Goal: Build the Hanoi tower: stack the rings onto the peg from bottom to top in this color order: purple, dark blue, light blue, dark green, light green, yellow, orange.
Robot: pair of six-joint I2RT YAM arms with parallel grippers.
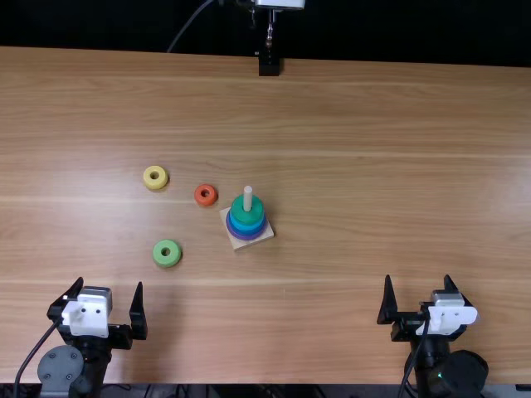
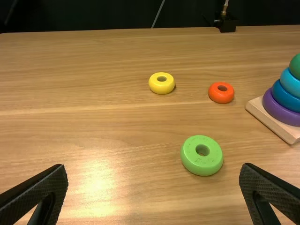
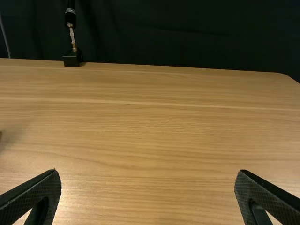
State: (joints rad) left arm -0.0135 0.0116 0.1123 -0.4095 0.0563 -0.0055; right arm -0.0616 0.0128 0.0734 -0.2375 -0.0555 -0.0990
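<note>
A square wooden base sits around the middle of the light brown table, turned so that one corner points roughly toward the near edge. Its pale peg stands upright and carries four rings: the purple ring at the bottom on the base, then the dark blue ring, the light blue ring and, on top, the dark green ring, with the peg's bare end rising above it

Three rings lie flat on the wood, holes up, to the left of the base. The orange ring is near the base's left corner, a little toward the table's far edge. The yellow ring lies farther left and nearer the far edge than the orange one. The light green ring is the closest of the three to the near edge, apart from the base

The left gripper is by the near edge, toward the table's near left corner, its fingers spread wide. The right gripper is by the near edge on the right side, its fingers also wide apart. At the far edge stands a black mount
</note>
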